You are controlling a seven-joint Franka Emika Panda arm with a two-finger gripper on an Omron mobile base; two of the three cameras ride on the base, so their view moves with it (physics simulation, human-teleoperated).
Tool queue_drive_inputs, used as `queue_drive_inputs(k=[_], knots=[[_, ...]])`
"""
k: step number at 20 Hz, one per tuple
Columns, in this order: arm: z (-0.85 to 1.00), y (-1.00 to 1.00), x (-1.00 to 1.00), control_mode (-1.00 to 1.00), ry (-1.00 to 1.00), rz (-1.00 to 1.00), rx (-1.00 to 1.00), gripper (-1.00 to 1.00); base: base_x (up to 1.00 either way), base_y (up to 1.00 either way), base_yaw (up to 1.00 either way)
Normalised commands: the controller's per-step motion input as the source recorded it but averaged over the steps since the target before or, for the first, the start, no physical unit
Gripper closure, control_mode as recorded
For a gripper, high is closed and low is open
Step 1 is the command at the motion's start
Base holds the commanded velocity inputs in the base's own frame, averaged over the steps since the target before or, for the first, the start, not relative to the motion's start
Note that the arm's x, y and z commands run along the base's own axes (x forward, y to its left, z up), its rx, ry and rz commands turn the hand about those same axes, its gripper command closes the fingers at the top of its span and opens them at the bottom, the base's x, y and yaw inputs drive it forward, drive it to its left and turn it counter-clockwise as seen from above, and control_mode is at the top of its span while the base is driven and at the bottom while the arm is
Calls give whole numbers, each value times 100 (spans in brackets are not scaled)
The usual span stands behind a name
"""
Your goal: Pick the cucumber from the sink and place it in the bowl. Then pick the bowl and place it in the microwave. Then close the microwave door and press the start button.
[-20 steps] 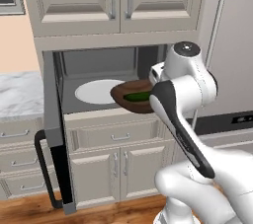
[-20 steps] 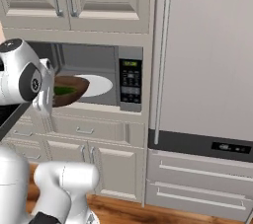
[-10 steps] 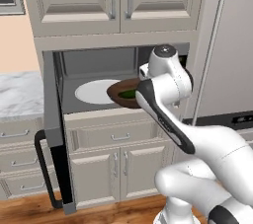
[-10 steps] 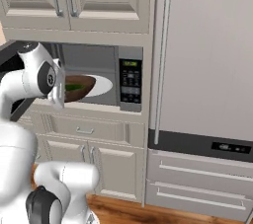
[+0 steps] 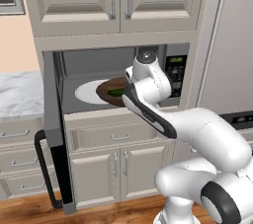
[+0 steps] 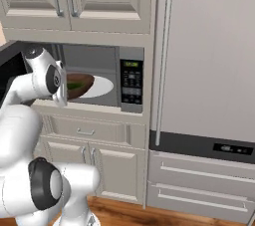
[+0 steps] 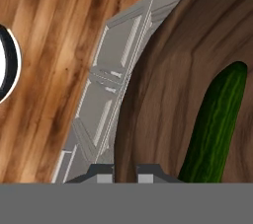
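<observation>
Holding the round dark brown wooden bowl [image 5: 111,92] at the mouth of the built-in grey microwave [image 6: 99,84], the two-finger gripper [image 7: 125,172] pinches the bowl's near rim, its dark fingertips [image 7: 101,173] drawn nearly together on the wood. The slim dark green cucumber [image 7: 213,127] lies inside the bowl, just beside the gripper. The bowl sits over the front edge of the microwave's white round turntable plate [image 5: 88,91], with the black-glass microwave door [image 5: 55,143] swung open.

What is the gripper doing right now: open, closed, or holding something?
Gripper: closed on the rim of the bowl, with the cucumber inside, held at the open microwave.
</observation>
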Motion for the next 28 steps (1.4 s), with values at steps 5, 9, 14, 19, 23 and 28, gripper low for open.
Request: queue_drive_inputs(k=[5, 9, 14, 19, 23, 28], knots=[[-30, 35, 54, -100, 0, 3, 0, 100, 0, 0, 0], [-41, 20, 63, -100, 0, 1, 0, 100, 0, 0, 0], [-16, 3, 66, -100, 0, 0, 0, 100, 0, 0, 0], [-7, -6, 58, -100, 0, 0, 2, 100, 0, 0, 0], [-30, -1, 41, -100, 1, 0, 5, 100, 0, 0, 0], [-44, 0, 15, -100, 2, 0, 4, 100, 0, 0, 0]])
